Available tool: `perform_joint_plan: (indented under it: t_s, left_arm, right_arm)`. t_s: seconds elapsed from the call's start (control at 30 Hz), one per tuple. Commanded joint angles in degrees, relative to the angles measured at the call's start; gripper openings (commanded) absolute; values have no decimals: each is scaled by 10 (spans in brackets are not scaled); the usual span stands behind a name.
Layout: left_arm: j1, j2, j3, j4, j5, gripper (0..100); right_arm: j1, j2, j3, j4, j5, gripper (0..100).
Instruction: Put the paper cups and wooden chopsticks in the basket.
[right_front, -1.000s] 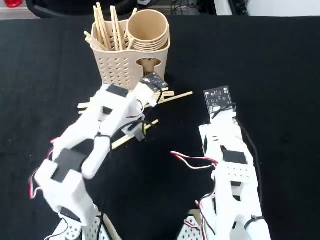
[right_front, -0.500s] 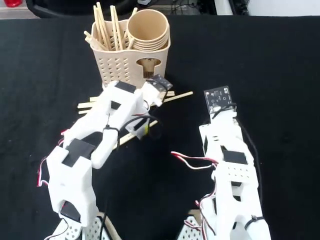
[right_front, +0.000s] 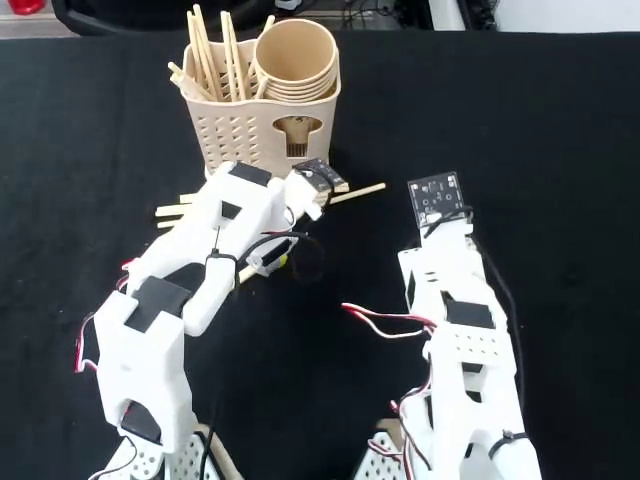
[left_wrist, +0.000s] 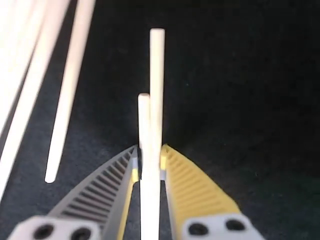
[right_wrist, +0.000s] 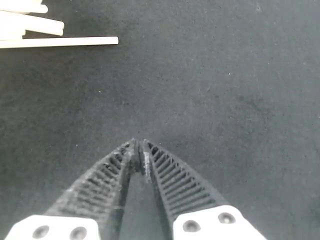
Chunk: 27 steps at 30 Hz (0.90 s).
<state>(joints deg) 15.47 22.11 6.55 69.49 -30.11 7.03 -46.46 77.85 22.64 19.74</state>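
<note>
The perforated beige basket stands at the back of the table, with stacked paper cups and several wooden chopsticks upright in it. My left gripper is shut on two chopsticks that stick out past its fingertips. In the high view this gripper sits low in front of the basket, a chopstick end showing beside it. More loose chopsticks lie on the cloth by the basket's foot. My right gripper is shut and empty, just above bare cloth.
Black cloth covers the table, with free room to the right of the basket. The right arm lies along the right-hand side, its wrist board pointing away. Chopstick ends show beyond the right gripper.
The left arm has moved only a little. The chopstick end that stuck out past its gripper in the high view is now covered. The right arm has not moved.
</note>
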Motion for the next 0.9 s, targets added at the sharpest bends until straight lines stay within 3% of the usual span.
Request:
perform_joint_plan:
  t_s: [0.0,0.3,0.53,0.73,0.87]
  left_arm:
    - [-8,-2,11,-4,16,30]
    - [-6,-136,95,-18,36,30]
    - [-5,-389,255,-78,50,30]
    - [-12,-600,339,-69,51,29]
    - [-14,-731,338,-14,49,29]
  right_arm:
    - [3,-12,-34,2,3,13]
    - [3,-12,-34,2,3,13]
    - [3,-12,-34,2,4,13]
    - [3,-12,-33,2,3,13]
    - [3,-12,-32,1,3,13]
